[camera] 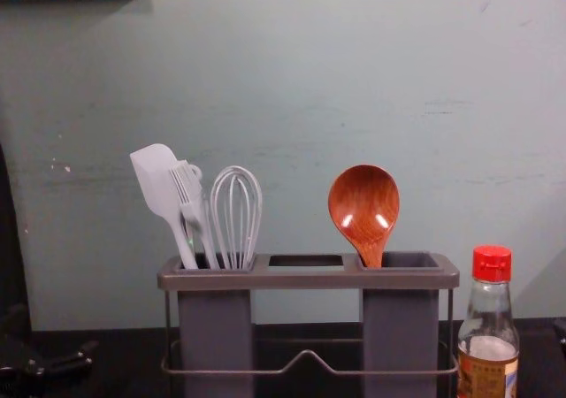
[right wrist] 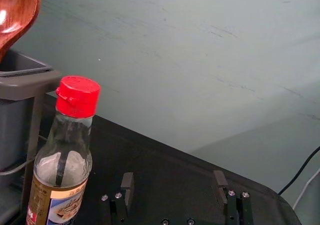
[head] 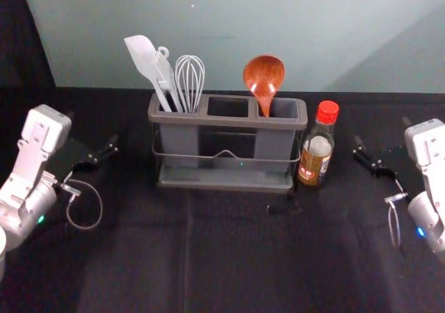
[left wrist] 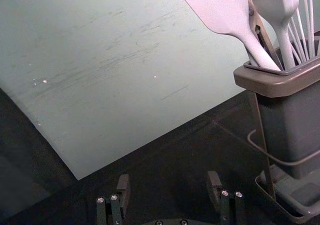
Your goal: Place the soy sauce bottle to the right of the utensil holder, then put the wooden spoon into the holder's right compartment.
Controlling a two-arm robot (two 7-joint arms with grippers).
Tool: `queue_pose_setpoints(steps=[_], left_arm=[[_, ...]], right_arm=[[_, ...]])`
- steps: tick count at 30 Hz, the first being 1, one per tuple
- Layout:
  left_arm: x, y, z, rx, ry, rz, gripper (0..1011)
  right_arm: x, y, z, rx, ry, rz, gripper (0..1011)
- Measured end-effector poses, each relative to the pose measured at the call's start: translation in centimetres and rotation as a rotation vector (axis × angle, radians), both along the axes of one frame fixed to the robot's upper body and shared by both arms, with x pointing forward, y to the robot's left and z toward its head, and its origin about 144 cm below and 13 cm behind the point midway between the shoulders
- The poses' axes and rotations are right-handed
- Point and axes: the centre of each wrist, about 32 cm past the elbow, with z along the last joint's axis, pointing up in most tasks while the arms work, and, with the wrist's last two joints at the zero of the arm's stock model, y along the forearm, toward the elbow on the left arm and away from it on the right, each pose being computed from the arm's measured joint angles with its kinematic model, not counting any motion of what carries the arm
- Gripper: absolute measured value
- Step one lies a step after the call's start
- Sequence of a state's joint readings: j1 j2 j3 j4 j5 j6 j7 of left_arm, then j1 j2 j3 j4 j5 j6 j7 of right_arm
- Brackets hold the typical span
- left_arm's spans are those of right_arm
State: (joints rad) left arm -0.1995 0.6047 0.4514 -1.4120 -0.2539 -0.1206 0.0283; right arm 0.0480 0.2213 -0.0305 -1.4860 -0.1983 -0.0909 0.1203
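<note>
Right gripper (head: pixel 381 135), jaws apart, right of soy sauce bottle (head: pixel 318 153); left gripper (head: pixel 92 130), jaws apart, left of utensil holder (head: pixel 208 120). Bottle stands just right of holder, wooden spoon (head: pixel 264 75) bowl-up in right compartment (head: pixel 273 145).

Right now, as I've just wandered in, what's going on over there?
Nothing is being handled. The robot's left end effector and right end effector are open and empty, on either side of the grey plastic utensil holder. The red-capped glass soy sauce bottle stands to its right, and the glossy brown wooden spoon sits in its right compartment, so the job looks done.
</note>
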Motion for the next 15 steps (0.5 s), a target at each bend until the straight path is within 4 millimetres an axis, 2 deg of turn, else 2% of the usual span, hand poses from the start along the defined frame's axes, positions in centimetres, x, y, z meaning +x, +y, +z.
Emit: queue_pose_setpoints(steps=[15], left_arm=[[0.0,0.0,0.0,0.0,0.0,0.0,1005]], right_arm=[[-0.09,-0.03,-0.01,0.003,-0.002,-0.001,1002]])
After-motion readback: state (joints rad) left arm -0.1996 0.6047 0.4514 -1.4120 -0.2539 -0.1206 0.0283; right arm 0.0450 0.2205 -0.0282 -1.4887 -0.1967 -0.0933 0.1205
